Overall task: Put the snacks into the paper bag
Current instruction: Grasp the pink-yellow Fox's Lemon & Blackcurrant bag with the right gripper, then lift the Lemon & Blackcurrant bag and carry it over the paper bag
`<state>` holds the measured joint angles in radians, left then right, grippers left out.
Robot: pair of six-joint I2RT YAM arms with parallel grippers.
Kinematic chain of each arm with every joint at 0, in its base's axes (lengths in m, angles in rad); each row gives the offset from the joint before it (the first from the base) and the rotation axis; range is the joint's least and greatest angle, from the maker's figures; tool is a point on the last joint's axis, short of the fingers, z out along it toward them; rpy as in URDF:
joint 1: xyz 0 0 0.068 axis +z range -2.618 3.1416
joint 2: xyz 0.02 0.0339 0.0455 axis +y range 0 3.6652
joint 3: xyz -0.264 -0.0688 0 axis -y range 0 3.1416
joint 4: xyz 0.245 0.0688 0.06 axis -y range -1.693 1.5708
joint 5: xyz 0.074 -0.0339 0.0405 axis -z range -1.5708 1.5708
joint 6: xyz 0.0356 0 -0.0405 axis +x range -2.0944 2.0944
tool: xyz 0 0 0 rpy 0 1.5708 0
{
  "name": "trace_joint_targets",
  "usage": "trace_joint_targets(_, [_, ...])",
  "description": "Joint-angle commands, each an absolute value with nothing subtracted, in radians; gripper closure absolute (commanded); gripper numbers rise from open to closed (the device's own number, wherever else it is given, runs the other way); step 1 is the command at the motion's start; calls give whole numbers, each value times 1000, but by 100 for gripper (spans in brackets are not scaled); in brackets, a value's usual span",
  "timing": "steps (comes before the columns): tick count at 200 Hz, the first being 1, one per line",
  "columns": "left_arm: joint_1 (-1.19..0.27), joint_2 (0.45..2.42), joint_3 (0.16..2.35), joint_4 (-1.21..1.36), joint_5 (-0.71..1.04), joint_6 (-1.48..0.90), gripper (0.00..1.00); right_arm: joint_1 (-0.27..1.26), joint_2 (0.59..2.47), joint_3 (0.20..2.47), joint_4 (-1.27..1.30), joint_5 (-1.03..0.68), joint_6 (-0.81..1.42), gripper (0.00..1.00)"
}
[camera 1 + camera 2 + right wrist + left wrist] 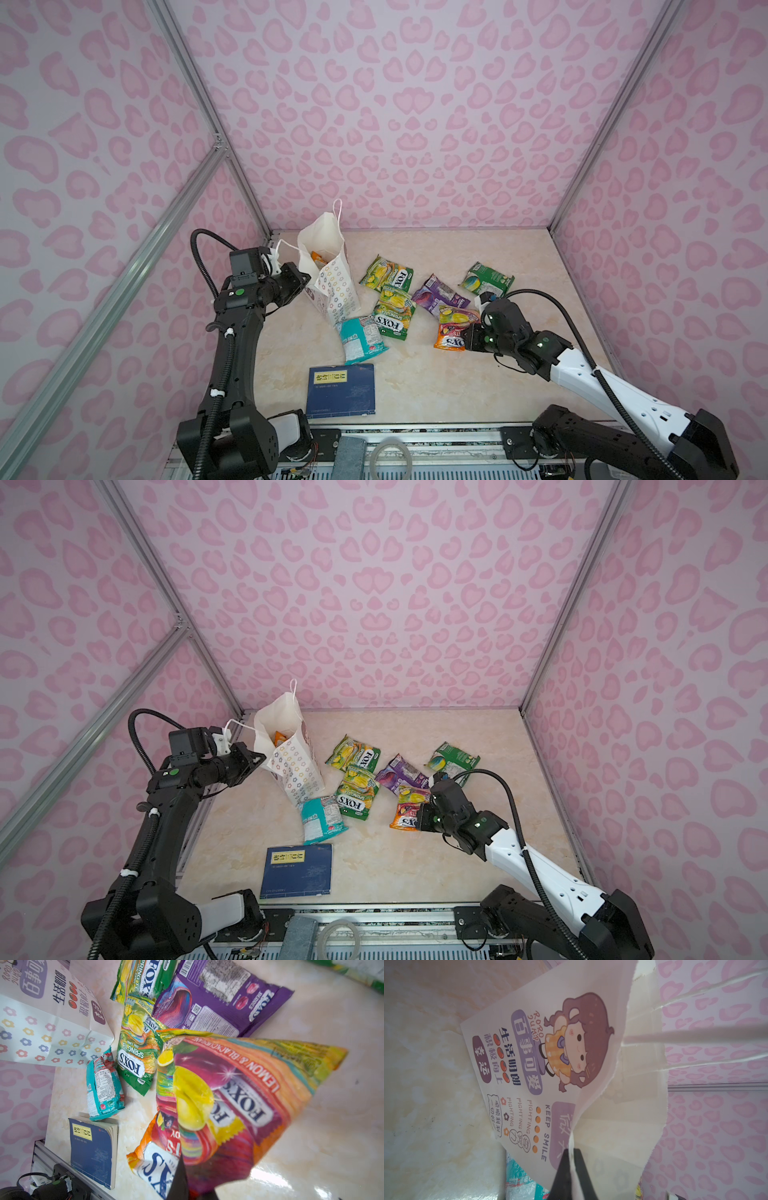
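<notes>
L gripper (pixel 571 1159) clamped rim of 1 paper bag (pixel 334 286), upper-left of centre | R gripper (pixel 468 337) pinched 1 of 2 orange pkts (pixel 451 340), right of centre | loose on table: 3 green pkts (pixel 395 318), 1 purple pkt (pixel 440 296), 1 teal pkt (pixel 359 338) | 1 pkt in bag (pixel 318 261) | 1 blue book (pixel 340 388) bottom centre

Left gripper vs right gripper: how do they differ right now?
Left gripper is shut on the rim of the paper bag; right gripper is shut on an orange packet. Left gripper sits raised at the bag's top edge; right gripper is low, near the table. Shared: both are closed on something.
</notes>
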<state>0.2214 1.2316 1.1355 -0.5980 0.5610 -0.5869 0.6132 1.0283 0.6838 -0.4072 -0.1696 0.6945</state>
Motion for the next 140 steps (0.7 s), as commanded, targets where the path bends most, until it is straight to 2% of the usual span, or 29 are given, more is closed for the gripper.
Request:
trace_joint_targets(1, [221,1221,1132,-591,574,-589,93,614,1023,744,-442,-122,645,100])
trace_joint_targets(51, [222,1209,1134,-590,577,-591,93,620,1031,963,-495,-65,584,100])
trace_joint_targets(140, [222,1205,1129,-584,580,-594,93,731,1197,1349,-447,31,456,100])
